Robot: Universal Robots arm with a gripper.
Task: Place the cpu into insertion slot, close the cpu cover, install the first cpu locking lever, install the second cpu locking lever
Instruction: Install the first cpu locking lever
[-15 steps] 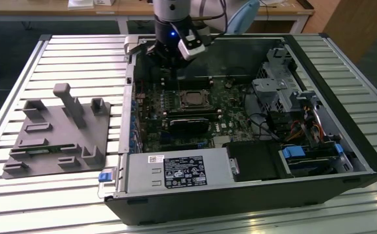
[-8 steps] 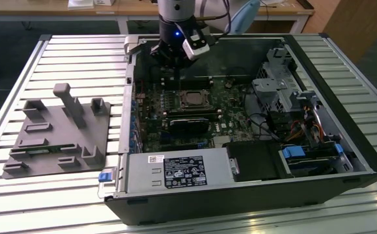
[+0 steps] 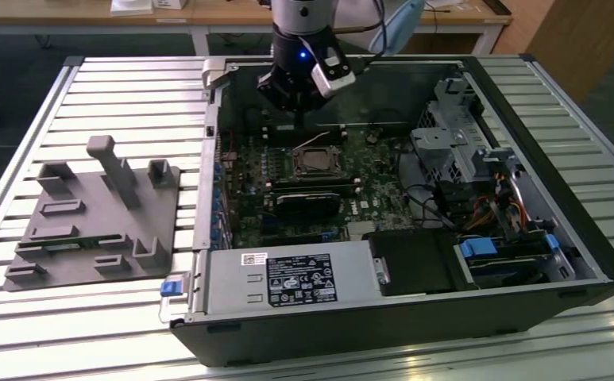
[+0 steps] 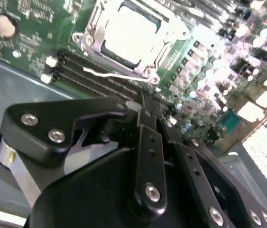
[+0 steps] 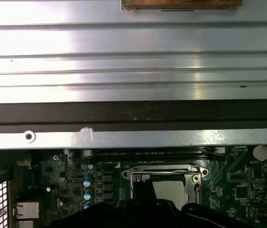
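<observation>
The arm stands upright over the motherboard's [image 3: 376, 171] memory-slot edge, gripper [image 3: 303, 118] pointing down, fingers together, empty. Nearby, the cpu [image 4: 126, 33] sits in the insertion slot [image 3: 297, 163], the cpu cover [image 4: 93, 26] flat around it.

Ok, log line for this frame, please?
cpu seated in insertion slot | cpu cover down | lever wire free beside it | gripper hovering close above
</observation>
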